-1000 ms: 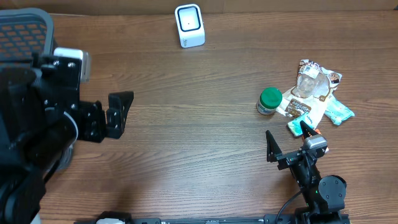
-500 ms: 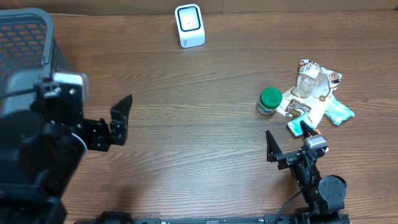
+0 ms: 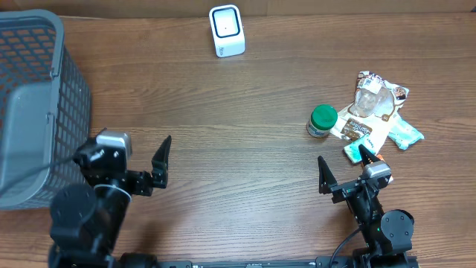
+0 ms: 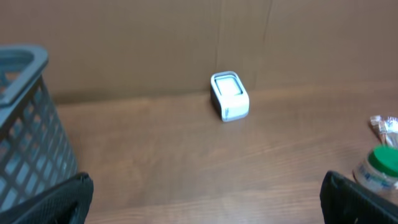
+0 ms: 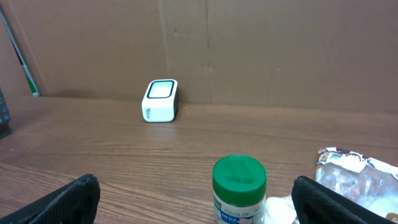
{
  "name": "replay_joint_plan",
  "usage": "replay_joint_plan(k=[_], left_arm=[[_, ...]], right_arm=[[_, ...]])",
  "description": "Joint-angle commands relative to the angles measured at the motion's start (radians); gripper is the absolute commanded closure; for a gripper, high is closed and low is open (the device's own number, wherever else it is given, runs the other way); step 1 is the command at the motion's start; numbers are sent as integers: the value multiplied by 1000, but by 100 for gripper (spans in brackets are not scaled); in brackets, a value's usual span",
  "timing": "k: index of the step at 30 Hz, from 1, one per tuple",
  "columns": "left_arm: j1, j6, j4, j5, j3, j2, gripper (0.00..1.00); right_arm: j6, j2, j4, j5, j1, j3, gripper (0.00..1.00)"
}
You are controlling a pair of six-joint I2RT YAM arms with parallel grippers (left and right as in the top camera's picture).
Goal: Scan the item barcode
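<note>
Standing upright just ahead of the right gripper, between its two fingers and nearer to the right one, is the green-lidded jar. It touches a pile of snack packets, which lies ahead of the right finger. These jaws are spread wide and hold nothing. The white barcode scanner stands far ahead of both grippers on the wooden table. The left gripper also has its jaws released and empty, with a grey mesh basket on their left side.
</note>
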Motion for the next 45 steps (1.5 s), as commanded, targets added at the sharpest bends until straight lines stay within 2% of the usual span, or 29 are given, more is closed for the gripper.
replay_joint_plan(k=[1, 8, 16, 27, 32, 45], left_arm=[[6, 19, 113, -6, -149, -103, 0], [6, 65, 432, -6, -433, -303, 0], [6, 76, 616, -7, -663, -448, 1], [6, 83, 623, -7, -797, -486, 0], [6, 86, 460, -14, -796, -486, 0], [6, 64, 468, -6, -796, -484, 1]], right_arm=[[-5, -12, 4, 2, -4, -12, 0], [-4, -12, 4, 2, -4, -12, 0], [-5, -12, 4, 2, -4, -12, 0], [-5, -12, 4, 2, -4, -12, 0], [-5, -12, 4, 2, -4, -12, 0], [-5, -12, 4, 2, -4, -12, 0]])
